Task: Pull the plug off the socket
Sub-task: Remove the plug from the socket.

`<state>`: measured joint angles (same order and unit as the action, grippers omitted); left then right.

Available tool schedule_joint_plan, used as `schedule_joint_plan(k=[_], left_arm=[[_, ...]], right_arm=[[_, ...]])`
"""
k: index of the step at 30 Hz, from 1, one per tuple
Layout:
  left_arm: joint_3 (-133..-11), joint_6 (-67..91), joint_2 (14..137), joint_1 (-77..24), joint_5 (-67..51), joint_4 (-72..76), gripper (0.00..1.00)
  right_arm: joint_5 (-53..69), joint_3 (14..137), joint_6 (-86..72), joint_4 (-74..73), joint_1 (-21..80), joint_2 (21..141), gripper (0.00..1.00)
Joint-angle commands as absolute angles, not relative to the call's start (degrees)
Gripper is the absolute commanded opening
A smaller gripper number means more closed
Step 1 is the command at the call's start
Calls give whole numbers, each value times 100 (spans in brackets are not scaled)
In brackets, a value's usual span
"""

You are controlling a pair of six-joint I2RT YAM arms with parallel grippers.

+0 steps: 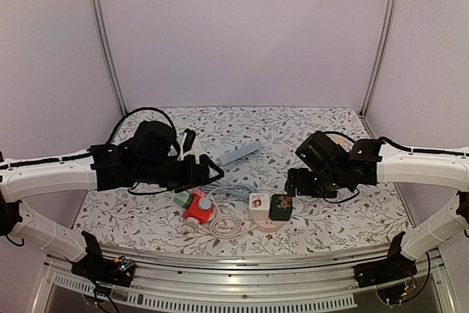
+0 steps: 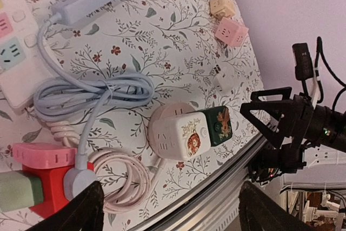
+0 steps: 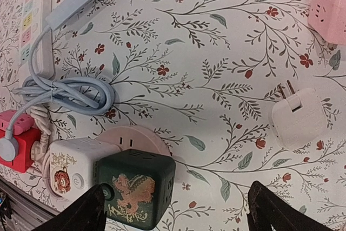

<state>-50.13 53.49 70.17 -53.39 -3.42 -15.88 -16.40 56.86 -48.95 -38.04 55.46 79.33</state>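
- Position: the grey plug [image 2: 75, 179] is seated in the red socket block [image 2: 43, 193], at the near left of the table [image 1: 337, 225]. Its grey cable [image 2: 81, 98] runs to a loose coil beside it.
- The left gripper [image 2: 170, 212] hangs just beyond that block on its far side, fingers spread wide with nothing between them. It is clearly the nearer arm.
- The right gripper [image 3: 173, 209] is also spread wide and empty, over the green cube [image 3: 138, 187], well to the right of the plug.
- The plug seems to stand up out of the block's top face, so the pull likely goes straight up along that axis. The block may need holding down.
- Holders: the round pink socket [image 3: 151, 139] carries 2 cubes, the green one and a white cube [image 3: 73, 169]. A white 2-prong plug [image 3: 297, 114] lies loose, in nothing.
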Motion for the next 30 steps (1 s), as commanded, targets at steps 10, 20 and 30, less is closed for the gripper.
schedule_joint_plan(k=[10,20,30], left_arm=[[-5334,5598,8551,-5793,-648,-439,73],[-5362,5657,9130,-5834,-886,-130,68],[-5478,5645,9571,-5848,-1135,149,64]], right_arm=[[-1483,6128,-5076,-3730,5838,8570,90],[-1351,6137,-5219,-3706,5861,8707,88],[-1269,6196,-5377,-3708,5999,8961,87]])
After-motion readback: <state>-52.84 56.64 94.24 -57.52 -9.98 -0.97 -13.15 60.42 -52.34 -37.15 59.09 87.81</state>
